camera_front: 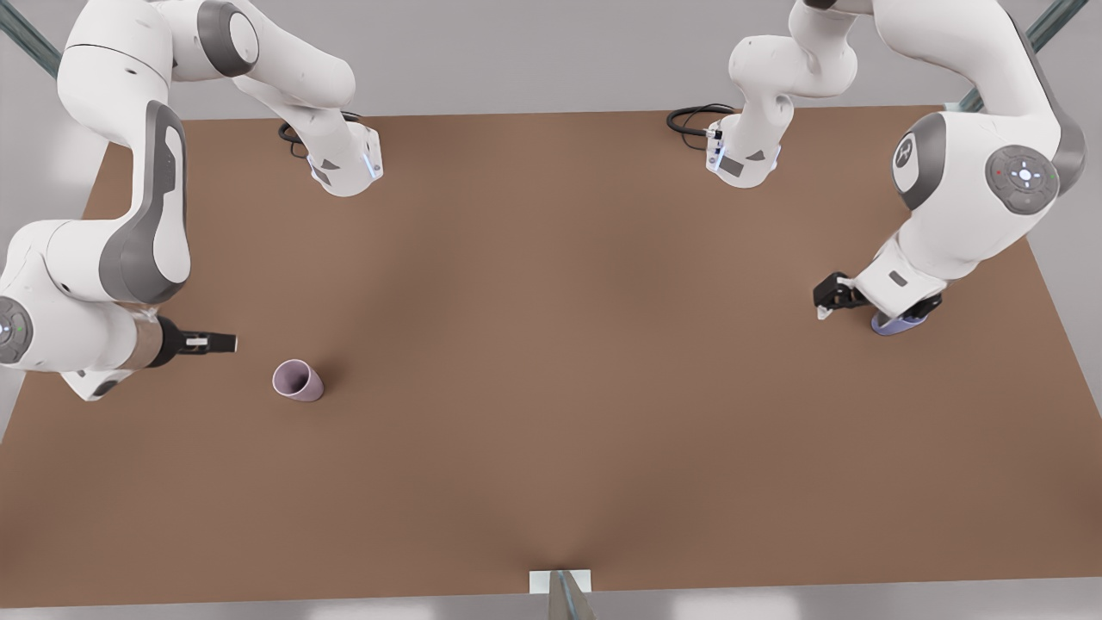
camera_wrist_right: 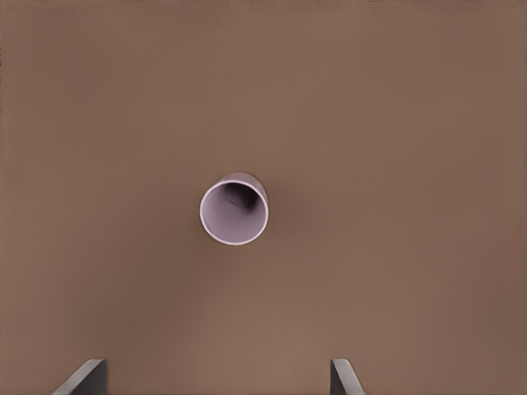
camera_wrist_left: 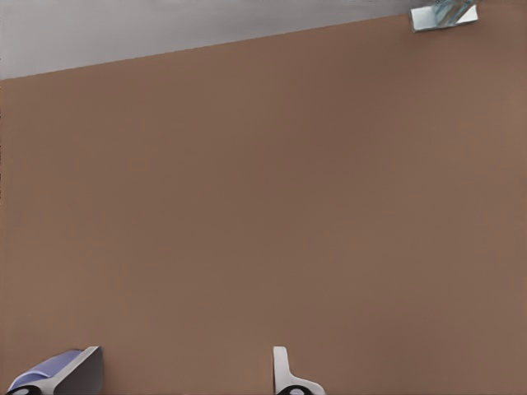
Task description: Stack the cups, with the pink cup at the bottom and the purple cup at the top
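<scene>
While the brown tabletop (camera_front: 551, 362) fills the front view, the small tapered mauve-pink cup (camera_front: 298, 381) stands upright toward that view's left, near the right gripper (camera_front: 225, 344); the bluish lavender cup (camera_front: 897, 323) sits under the left gripper (camera_front: 895, 314) at that view's right.

Left wrist view: fingers (camera_wrist_left: 288, 374) parted, lavender cup (camera_wrist_left: 45, 374) beside one.

Right wrist view: fingers (camera_wrist_right: 86, 378) wide apart, holding nothing; pink cup (camera_wrist_right: 234, 209) ahead on the table.

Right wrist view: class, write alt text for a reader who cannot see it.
An upright pink cup stands alone on the brown table, seen from above. The right gripper hangs over it, fingers open, not touching.
</scene>
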Action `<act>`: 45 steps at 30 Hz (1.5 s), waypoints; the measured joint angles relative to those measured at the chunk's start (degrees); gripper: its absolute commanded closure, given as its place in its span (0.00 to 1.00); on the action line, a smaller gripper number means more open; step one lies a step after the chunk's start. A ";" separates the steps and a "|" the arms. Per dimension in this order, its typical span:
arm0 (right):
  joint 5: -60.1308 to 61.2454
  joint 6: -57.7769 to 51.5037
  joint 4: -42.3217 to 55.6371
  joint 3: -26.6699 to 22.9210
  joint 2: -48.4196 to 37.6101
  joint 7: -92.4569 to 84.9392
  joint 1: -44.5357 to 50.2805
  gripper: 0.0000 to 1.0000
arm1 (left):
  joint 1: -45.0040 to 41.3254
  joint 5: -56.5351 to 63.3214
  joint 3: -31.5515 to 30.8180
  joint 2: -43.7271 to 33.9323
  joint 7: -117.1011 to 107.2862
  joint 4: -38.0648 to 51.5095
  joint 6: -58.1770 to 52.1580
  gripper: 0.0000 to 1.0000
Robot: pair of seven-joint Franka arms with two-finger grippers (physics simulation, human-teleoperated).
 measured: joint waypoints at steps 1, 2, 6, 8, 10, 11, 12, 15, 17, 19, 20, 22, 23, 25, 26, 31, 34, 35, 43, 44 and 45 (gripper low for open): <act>0.00 0.41 0.00 0.00 0.00 -0.02 -0.03 0.00 | -0.03 0.02 0.07 0.13 0.00 0.07 0.36 0.00; -0.01 0.76 0.00 0.00 0.00 -0.04 -0.07 0.00 | -0.04 0.04 0.15 0.38 -0.01 0.13 0.67 0.00; -0.09 1.77 -0.03 -0.01 0.00 -0.09 -0.02 0.00 | 0.05 0.05 0.42 1.19 -0.04 0.03 0.21 0.00; -0.17 2.25 -0.35 -0.05 0.24 -0.08 0.02 0.00 | 0.03 0.04 0.43 1.26 -0.03 0.06 -0.38 0.00; -0.35 3.66 -1.48 -0.12 1.26 -0.05 -0.15 0.00 | 0.00 0.03 0.44 1.27 -0.03 0.06 -0.80 0.00; -0.42 4.41 -1.95 -0.15 1.90 -0.03 -0.43 0.00 | 0.00 0.02 0.44 1.28 -0.02 0.03 -0.97 0.00; -0.49 5.19 -2.63 -0.17 2.47 -0.02 -0.54 0.00 | 0.00 0.02 0.44 1.29 0.00 -0.01 -1.11 0.00; -0.42 8.72 -6.33 0.02 3.79 0.08 0.10 0.00 | 0.00 0.02 0.44 1.29 0.04 -0.07 -1.41 0.00; -0.38 11.07 -7.94 0.08 5.06 0.37 1.99 0.00 | 0.00 0.02 0.44 1.28 0.07 -0.08 -1.54 0.00; -0.36 13.38 -10.27 0.10 5.44 0.73 2.71 0.00 | 0.00 0.02 0.44 1.28 0.09 -0.08 -1.64 0.00; -0.38 14.68 -12.08 0.10 5.44 0.90 2.78 0.00 | 0.00 0.02 0.44 1.28 0.09 -0.08 -1.68 0.00; -0.53 17.32 -15.25 0.02 5.30 1.20 2.33 0.00 | 0.00 0.01 0.44 1.29 0.09 -0.08 -1.74 0.00; -0.58 18.47 -16.62 -0.06 5.14 1.34 2.11 0.00 | 0.00 0.01 0.44 1.29 0.09 -0.08 -1.76 0.00; -0.67 21.07 -20.21 -0.13 4.77 1.59 0.80 0.00 | 0.00 0.02 0.44 1.28 0.07 -0.07 -1.79 0.00; -0.71 22.54 -22.22 -0.16 4.41 1.71 -0.02 0.00 | 0.00 0.02 0.44 1.27 0.06 -0.03 -1.81 0.00; -0.81 29.14 -27.14 -0.19 4.37 2.14 -2.03 0.00 | 0.00 0.02 0.44 1.28 0.02 -0.06 -1.86 0.00; -0.88 33.12 -29.85 -0.22 4.80 2.34 -1.66 0.00 | 0.00 0.05 0.44 1.28 0.00 -0.09 -1.90 0.00; -0.89 34.16 -30.21 -0.22 5.02 2.40 -1.59 0.00 | 0.00 0.05 0.44 1.32 -0.01 -0.12 -1.91 0.00; -0.82 38.66 -30.90 -0.20 5.95 2.73 -1.81 0.33 | 0.00 0.08 0.44 1.37 -0.04 -0.26 -2.13 0.00; -0.82 38.91 -30.87 -0.19 5.96 2.75 -1.81 0.36 | 0.00 0.07 0.44 1.37 -0.04 -0.26 -2.24 0.00; -0.82 39.02 -30.83 -0.19 5.96 2.77 -1.81 0.44 | 0.00 0.07 0.44 1.37 -0.04 -0.26 -2.33 0.00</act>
